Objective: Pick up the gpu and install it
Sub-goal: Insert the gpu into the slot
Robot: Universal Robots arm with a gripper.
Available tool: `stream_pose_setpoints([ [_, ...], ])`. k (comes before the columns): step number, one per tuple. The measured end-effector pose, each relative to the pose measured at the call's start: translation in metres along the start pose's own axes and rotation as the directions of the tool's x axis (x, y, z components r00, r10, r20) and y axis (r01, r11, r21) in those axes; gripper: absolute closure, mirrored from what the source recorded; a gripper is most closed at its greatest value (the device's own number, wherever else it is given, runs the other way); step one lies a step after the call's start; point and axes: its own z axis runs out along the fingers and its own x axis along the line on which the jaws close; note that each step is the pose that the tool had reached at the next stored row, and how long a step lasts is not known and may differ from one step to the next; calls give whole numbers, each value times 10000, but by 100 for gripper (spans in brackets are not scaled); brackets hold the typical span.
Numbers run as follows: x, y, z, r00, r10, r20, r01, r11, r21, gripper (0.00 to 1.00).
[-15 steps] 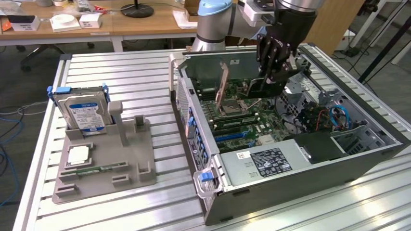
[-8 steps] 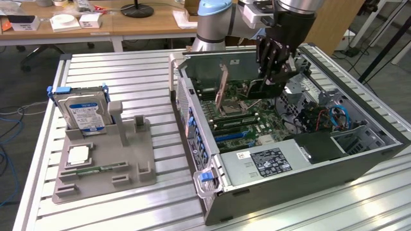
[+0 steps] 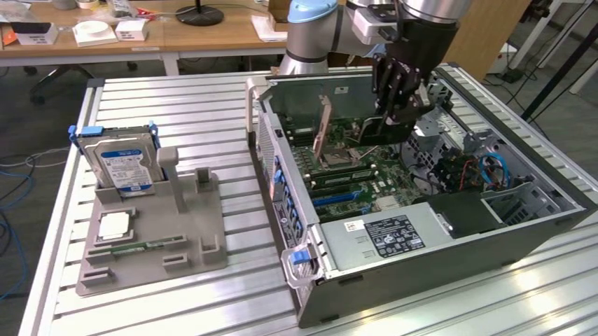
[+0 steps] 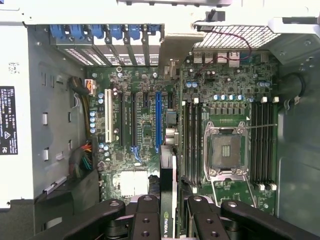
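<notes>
The gpu [image 4: 168, 175] is held on edge between the fingers [image 4: 145, 222] of the gripper [image 4: 170, 225], whose jaws are closed partway onto it. In the exterior view the gripper [image 3: 402, 105] is seen inside the open case [image 3: 449, 259]. The card appears raised above the motherboard [image 4: 127, 160], just beside the blue slot [image 4: 158, 120], on the side toward the memory slots [image 4: 191, 140]. The step in hand is judged to be alignment over a slot. The card's edge should be kept parallel to the slot and brought squarely over it, with the bracket end turned toward the rear openings [image 4: 107, 50]. The card should be kept upright so that the connector is not cocked, and the socket [image 4: 225, 150] should be cleared.
</notes>
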Motion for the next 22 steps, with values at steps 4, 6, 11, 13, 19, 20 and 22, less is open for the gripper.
stream_pose_setpoints([
  [4, 1, 0, 18, 10000, 0, 0, 0, 10000, 0, 74],
  [6, 1, -1, 28, 10000, 0, -1, 0, 10000, 0, 74],
  [11, 2, -1, 58, 10000, 0, -2, 0, 10000, 0, 74],
  [13, 2, -1, 68, 10000, 0, -3, 0, 10000, 0, 74],
  [19, 3, -2, 104, 10000, 0, -6, 0, 10000, 0, 74],
  [20, 3, -2, 109, 10000, 0, -8, 0, 10000, 0, 74],
  [22, 4, -2, 117, 10000, 0, -10, 0, 10000, 0, 74],
])
